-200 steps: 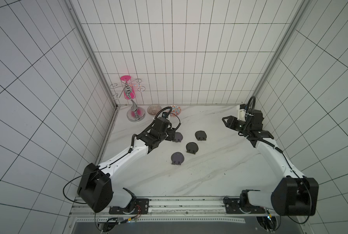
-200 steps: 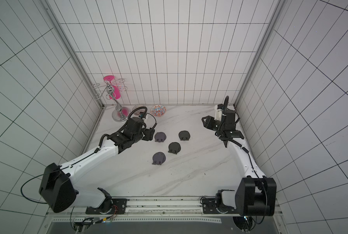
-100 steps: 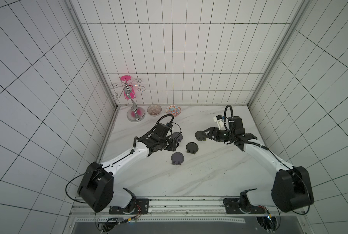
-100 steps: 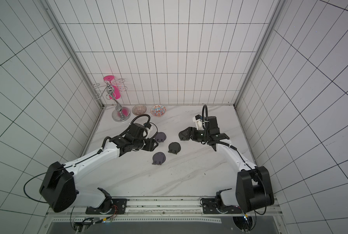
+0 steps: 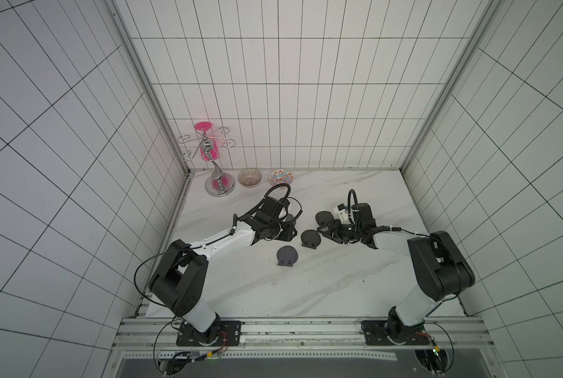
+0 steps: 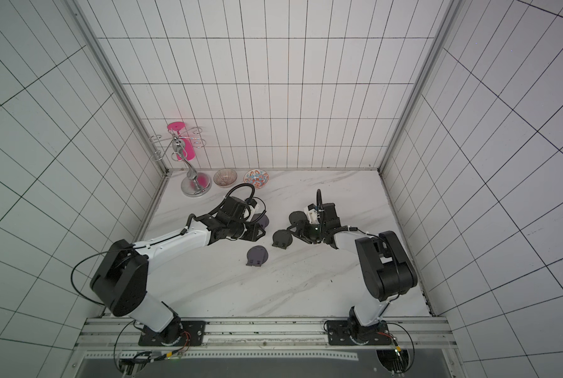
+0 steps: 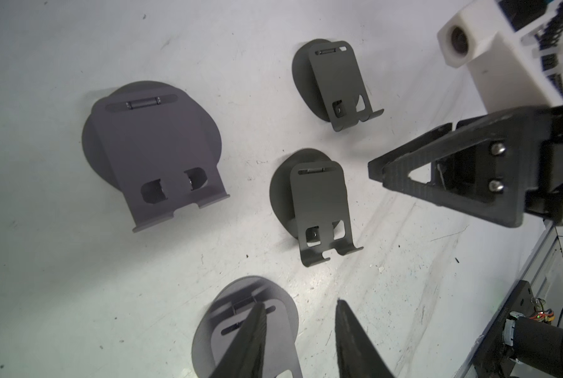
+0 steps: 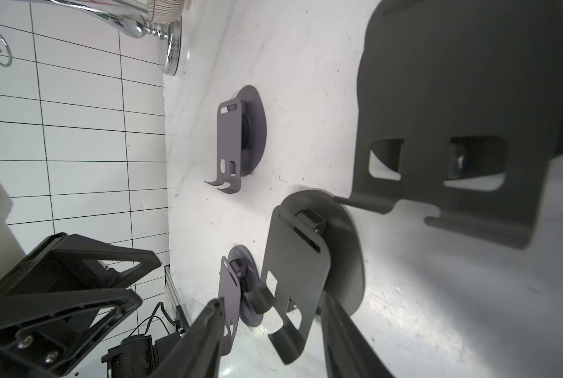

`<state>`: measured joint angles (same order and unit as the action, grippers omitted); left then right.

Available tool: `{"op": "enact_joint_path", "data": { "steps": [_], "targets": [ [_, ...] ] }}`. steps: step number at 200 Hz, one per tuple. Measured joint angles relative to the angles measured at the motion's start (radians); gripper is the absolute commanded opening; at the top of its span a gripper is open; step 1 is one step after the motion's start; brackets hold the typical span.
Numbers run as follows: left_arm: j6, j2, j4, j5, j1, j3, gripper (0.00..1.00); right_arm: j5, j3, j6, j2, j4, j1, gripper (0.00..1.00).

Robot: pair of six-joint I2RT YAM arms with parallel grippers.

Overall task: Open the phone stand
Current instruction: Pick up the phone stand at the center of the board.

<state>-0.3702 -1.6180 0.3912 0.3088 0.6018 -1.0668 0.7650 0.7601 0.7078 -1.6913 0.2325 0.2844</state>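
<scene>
In both top views the right gripper [image 5: 326, 230] has swung in from the rear right of the marble-look table [image 5: 339, 281] and now sits low in the cluster of four phone stands, its tips at the middle stand [image 5: 310, 239]; the left gripper [image 5: 290, 231] has stayed over the back stand [image 6: 263, 220], which its arm mostly hides; the near stand [image 5: 287, 256] and the far stand [image 5: 324, 217] lie apart from both grippers; I judge the reach is still going on and the opening itself is yet to start, since no plate is yet raised to a working angle; in the left wrist view the left jaws stand at a narrowish gap, one jaw seen against the near stand and the other over bare table, clamped on nothing that I can see; all four stands are thin, matt, dark sheet metal, each a round base, a small hinge and a rounded plate with two cut-outs and a curled lip; in the right wrist view the right jaws are moderately apart and flank the plate of the middle stand [image 8: 293, 261], which tilts a little off its base on a hinge block; whether either jaw touches it I cannot tell; the smooth plate looks slippery, so a hold near the lip seems safer.
</scene>
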Motion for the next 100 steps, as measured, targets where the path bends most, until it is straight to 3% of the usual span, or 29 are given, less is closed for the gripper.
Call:
{"op": "enact_joint_path", "data": {
  "steps": [100],
  "targets": [
    [-0.008,-0.155,-0.066,0.03,0.02,-0.064,0.35,0.013,0.0,0.027,-0.087,0.107,0.005,0.5]
  ]
}}
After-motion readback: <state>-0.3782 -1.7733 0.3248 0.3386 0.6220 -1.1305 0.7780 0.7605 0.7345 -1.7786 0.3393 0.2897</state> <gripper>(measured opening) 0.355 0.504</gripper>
